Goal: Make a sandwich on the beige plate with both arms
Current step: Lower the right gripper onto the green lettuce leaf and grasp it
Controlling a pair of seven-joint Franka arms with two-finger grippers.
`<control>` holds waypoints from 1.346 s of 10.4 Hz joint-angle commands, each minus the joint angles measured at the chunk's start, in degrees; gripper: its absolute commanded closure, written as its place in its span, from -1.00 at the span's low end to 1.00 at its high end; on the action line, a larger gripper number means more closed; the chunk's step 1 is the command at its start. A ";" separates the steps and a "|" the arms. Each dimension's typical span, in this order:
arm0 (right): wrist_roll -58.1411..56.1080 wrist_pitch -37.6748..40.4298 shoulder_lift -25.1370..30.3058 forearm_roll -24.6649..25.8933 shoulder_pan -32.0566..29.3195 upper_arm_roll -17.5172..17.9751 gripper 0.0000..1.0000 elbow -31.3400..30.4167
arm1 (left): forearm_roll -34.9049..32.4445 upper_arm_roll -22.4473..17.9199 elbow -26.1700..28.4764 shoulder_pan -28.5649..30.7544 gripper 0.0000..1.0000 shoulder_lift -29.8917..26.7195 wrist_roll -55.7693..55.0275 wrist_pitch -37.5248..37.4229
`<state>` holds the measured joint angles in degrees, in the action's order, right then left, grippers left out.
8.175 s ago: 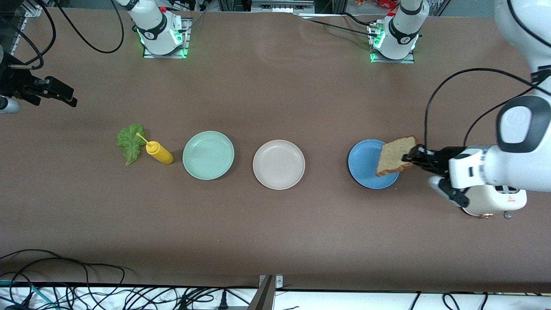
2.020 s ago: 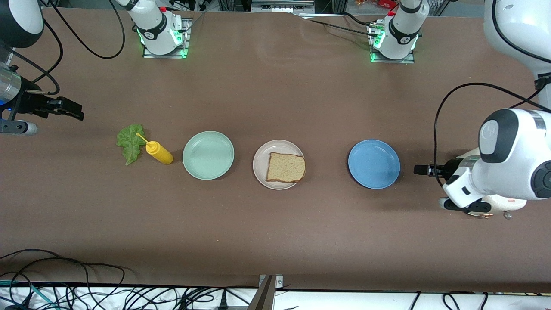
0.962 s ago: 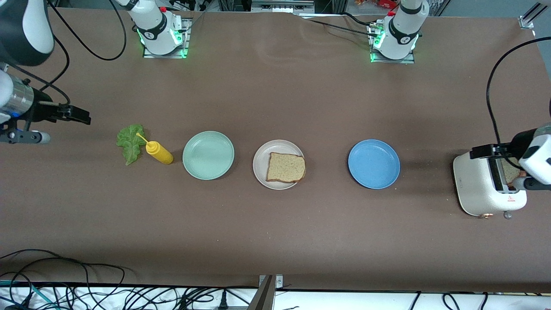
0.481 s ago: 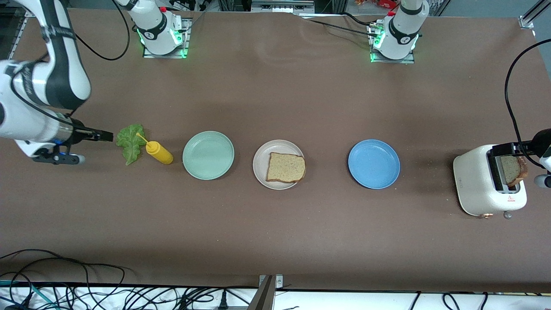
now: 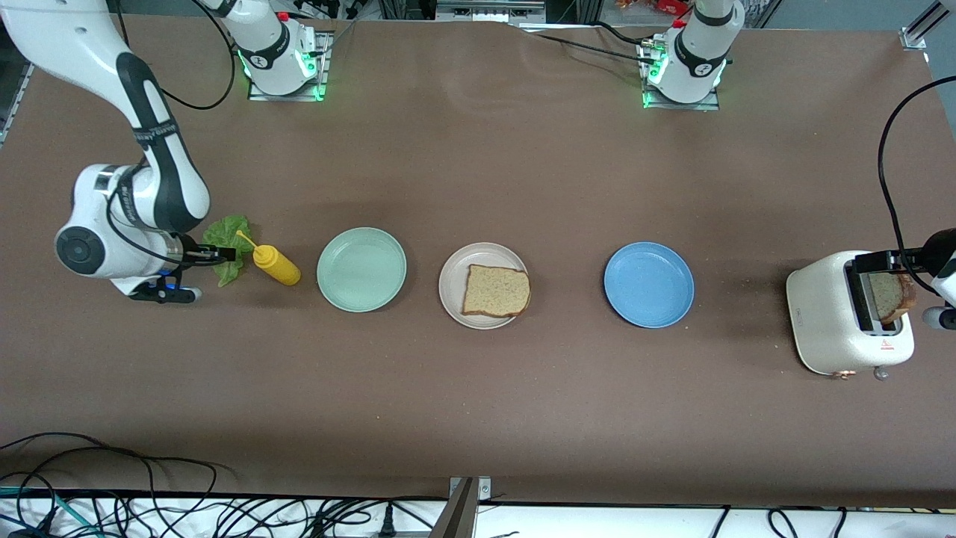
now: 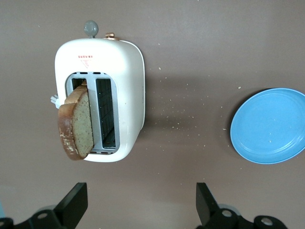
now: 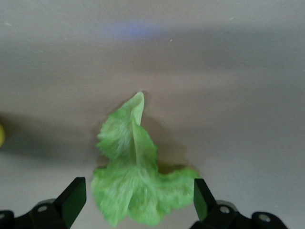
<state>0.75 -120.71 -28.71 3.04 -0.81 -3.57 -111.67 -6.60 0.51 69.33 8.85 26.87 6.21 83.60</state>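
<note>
One tan bread slice (image 5: pixel 496 291) lies flat on the beige plate (image 5: pixel 450 282) at the table's middle. A second bread slice (image 5: pixel 890 297) sticks up tilted from a slot of the white toaster (image 5: pixel 825 325); it also shows in the left wrist view (image 6: pixel 76 126). My left gripper (image 5: pixel 878 261) is open and empty over the toaster (image 6: pixel 124 95). The ruffled green lettuce leaf (image 5: pixel 226 233) lies on the table at the right arm's end. My right gripper (image 5: pixel 221 255) is open low over it, its fingers on either side of the leaf's wide end (image 7: pixel 136 188).
A yellow squeeze bottle (image 5: pixel 275 265) lies right beside the lettuce. A mint-green plate (image 5: pixel 361 269) sits between the bottle and the beige plate. A blue plate (image 5: pixel 648 284) sits between the beige plate and the toaster, and shows in the left wrist view (image 6: pixel 269 126).
The left arm set a bread slice on the beige plate and moved to the toaster. The right arm swung in and down onto the lettuce. The left gripper barely moved in the last half second.
</note>
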 commanded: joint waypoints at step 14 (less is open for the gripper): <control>-4.53 22.58 -1.79 2.31 -0.16 0.50 1.00 19.95 | -1.57 0.55 0.19 0.64 -1.00 0.11 1.52 0.77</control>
<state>-3.11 -104.30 -30.53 3.60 -1.27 -3.53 -97.88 -6.60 0.56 69.34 9.19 27.12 6.34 84.00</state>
